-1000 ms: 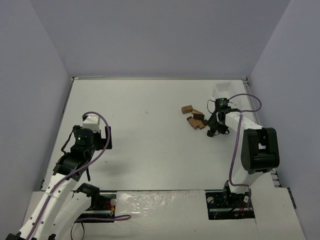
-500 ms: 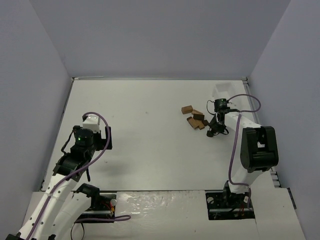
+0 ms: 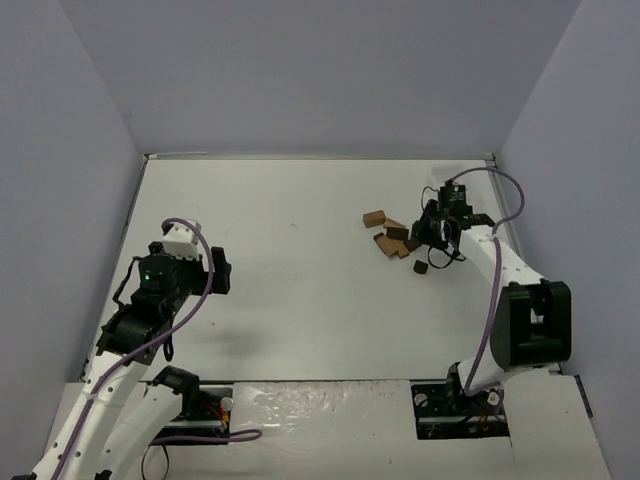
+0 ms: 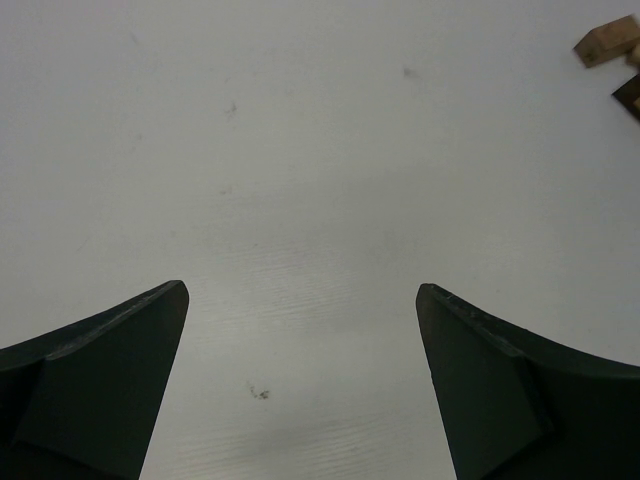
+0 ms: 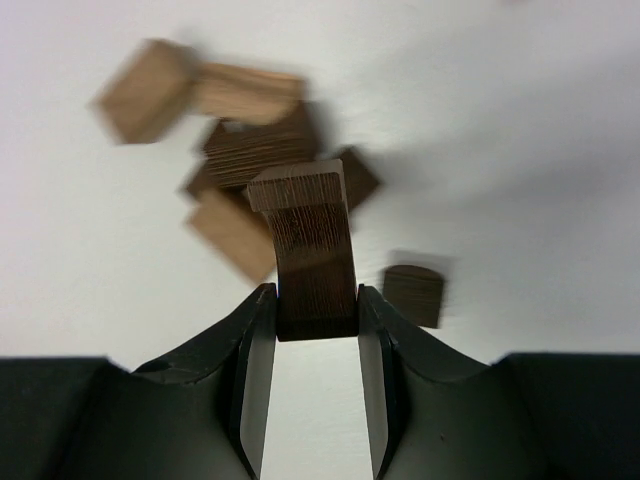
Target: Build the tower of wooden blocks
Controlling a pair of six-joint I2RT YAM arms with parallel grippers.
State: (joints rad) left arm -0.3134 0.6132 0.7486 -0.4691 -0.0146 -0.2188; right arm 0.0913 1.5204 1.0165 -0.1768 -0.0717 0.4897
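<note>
Rough wood, matt plastic
My right end effector's matt black fingers hold a dark, grained wood block.

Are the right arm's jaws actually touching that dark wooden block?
Touching. The right wrist view shows the dark block pinched between both jaws, no gap on either side.

Block pile on table, right of centre — lone block just nearer, held block alongside
</note>
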